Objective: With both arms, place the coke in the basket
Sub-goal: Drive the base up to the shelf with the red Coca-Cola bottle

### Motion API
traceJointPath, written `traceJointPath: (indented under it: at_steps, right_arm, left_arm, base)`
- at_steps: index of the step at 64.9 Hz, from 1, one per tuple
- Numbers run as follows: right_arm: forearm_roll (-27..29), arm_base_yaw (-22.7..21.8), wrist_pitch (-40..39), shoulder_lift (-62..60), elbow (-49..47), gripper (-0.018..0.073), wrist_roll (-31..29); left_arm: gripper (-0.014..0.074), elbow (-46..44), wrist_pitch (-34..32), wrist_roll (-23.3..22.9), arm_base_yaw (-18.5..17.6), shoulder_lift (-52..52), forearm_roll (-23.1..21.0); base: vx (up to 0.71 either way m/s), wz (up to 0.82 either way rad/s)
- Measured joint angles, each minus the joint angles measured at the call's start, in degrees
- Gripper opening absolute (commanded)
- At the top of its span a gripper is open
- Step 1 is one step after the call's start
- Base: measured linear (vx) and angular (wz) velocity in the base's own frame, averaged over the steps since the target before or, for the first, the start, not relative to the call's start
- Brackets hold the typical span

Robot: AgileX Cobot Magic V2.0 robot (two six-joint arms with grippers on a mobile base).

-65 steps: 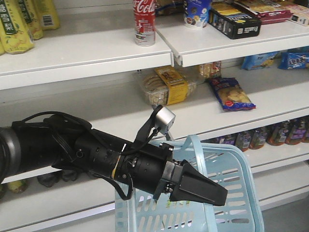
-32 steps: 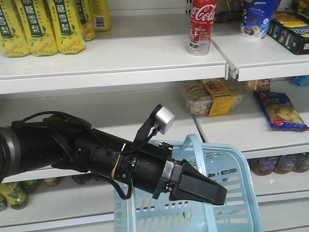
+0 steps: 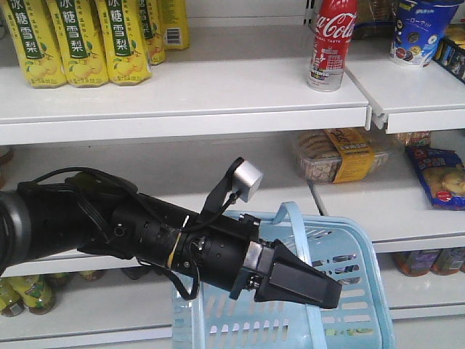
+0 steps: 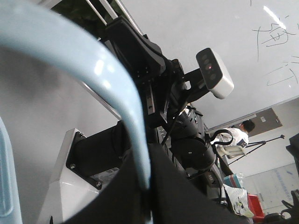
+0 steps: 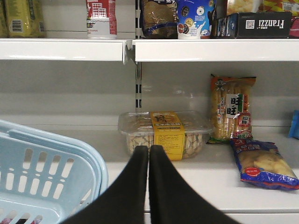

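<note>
Item 1, coke [image 3: 333,42]: upright on the top shelf [image 3: 218,87], untouched, well apart from both grippers.

Item 2, basket [image 3: 361,291]: I hold it hanging by one handle [image 3: 293,222], which is clenched in the left gripper [image 3: 328,294], so its open mouth sits in front of the shelves to receive the coke.

Item 3, right gripper [image 5: 149,149]: pressed closed on nothing and aimed at the snack shelf [image 5: 205,170], lower than the coke. I judge it is free for the pick, but it must rise and release first.
</note>
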Motion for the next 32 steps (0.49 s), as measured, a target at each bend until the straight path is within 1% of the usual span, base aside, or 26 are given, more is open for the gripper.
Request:
traceJointPath:
  at_steps: [32]
  right_arm:
    - [0.0,0.0,0.0,0.0,0.0,-0.0005,0.0]
  left_arm:
    - [-0.0005,0.0,0.0,0.0,0.0,0.0,0.0]
  base:
    - [0.02,0.03]
